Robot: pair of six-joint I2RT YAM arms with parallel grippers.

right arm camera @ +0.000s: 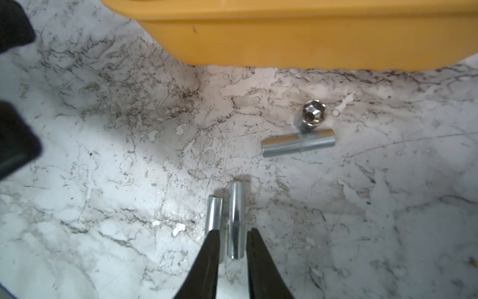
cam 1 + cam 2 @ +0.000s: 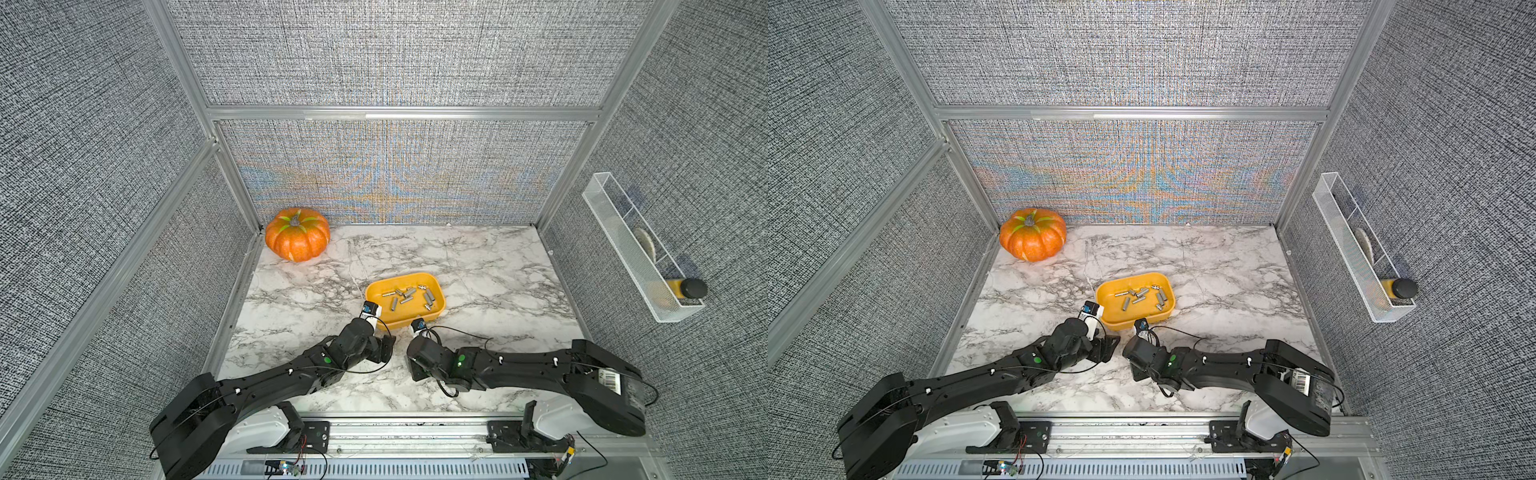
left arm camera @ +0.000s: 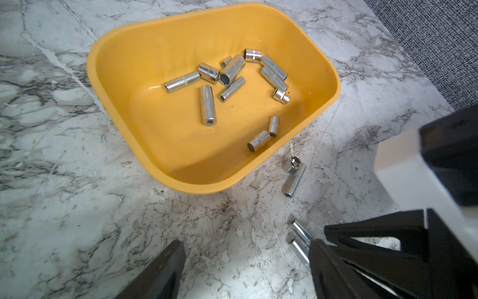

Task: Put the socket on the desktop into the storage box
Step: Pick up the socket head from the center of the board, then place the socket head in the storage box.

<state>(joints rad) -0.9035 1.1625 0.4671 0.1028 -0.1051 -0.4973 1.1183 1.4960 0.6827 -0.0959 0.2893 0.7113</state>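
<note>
The yellow storage box (image 2: pixel 436 312) sits mid-desktop (image 2: pixel 490 257) and holds several chrome sockets (image 3: pixel 207 104). Four more sockets lie on the marble just in front of it. My right gripper (image 1: pixel 234 234) is low over two side-by-side long ones. Its jaws stand narrow on either side of one socket (image 1: pixel 236 217), with thin gaps still showing. The neighbouring socket (image 1: pixel 214 214) lies just outside one finger. Further off lie a long socket (image 1: pixel 297 143) and a short one (image 1: pixel 311 116) touching it. My left gripper (image 3: pixel 247 248) hovers open and empty beside the box's near corner (image 3: pixel 196 181).
An orange pumpkin (image 2: pixel 298 240) stands in the back left corner. A white wire basket (image 2: pixel 640 257) hangs on the right wall, holding a black-capped bottle (image 2: pixel 688 288). The two wrists nearly meet in front of the box. An aluminium rail (image 2: pixel 395 432) runs along the front edge.
</note>
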